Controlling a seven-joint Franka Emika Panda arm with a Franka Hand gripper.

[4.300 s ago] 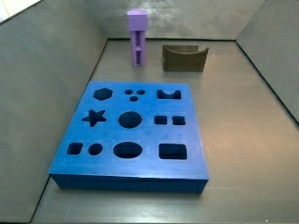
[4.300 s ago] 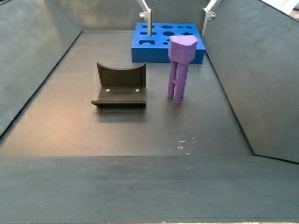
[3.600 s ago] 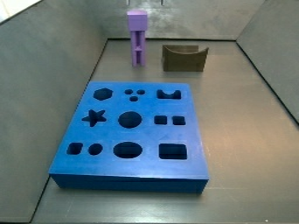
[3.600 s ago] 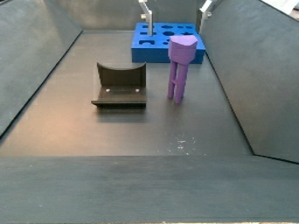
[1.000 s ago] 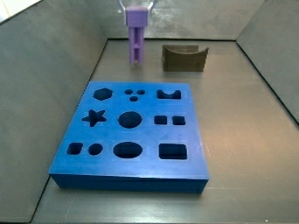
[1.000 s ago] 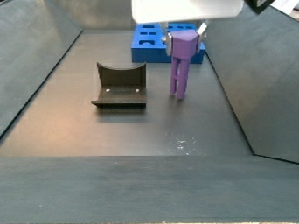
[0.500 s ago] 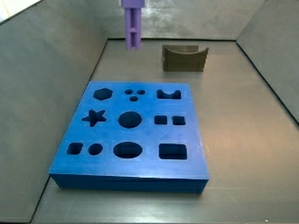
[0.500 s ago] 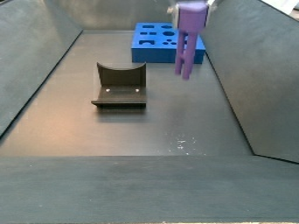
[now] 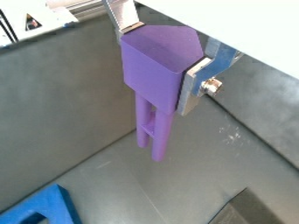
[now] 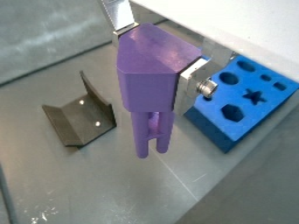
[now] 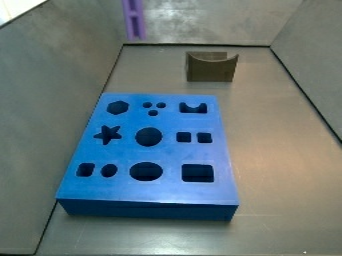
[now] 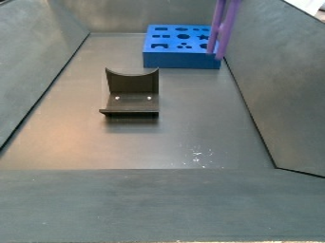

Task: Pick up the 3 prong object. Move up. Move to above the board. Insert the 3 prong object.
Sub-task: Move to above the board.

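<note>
My gripper (image 9: 160, 51) is shut on the blocky head of the purple 3 prong object (image 9: 156, 83), which hangs upright with its thin legs well above the grey floor. Both wrist views show this grip (image 10: 156, 52), with the silver fingers (image 10: 191, 83) flat against the piece (image 10: 149, 83). In both side views only the piece's legs show at the top edge (image 11: 134, 20) (image 12: 227, 27); the gripper itself is out of frame there. The blue board (image 11: 168, 156) with shaped holes lies flat on the floor, off to one side of the piece (image 12: 178, 60) (image 10: 216, 127).
An olive-brown notched block (image 11: 210, 66) stands on the floor near the back wall, also in the side view (image 12: 129, 93) and a wrist view (image 10: 79, 114). Grey sloping walls enclose the floor.
The purple piece has been gripped and lifted from the floor; it has risen until only its legs show at the top of the side views. Board and olive block have not moved.
</note>
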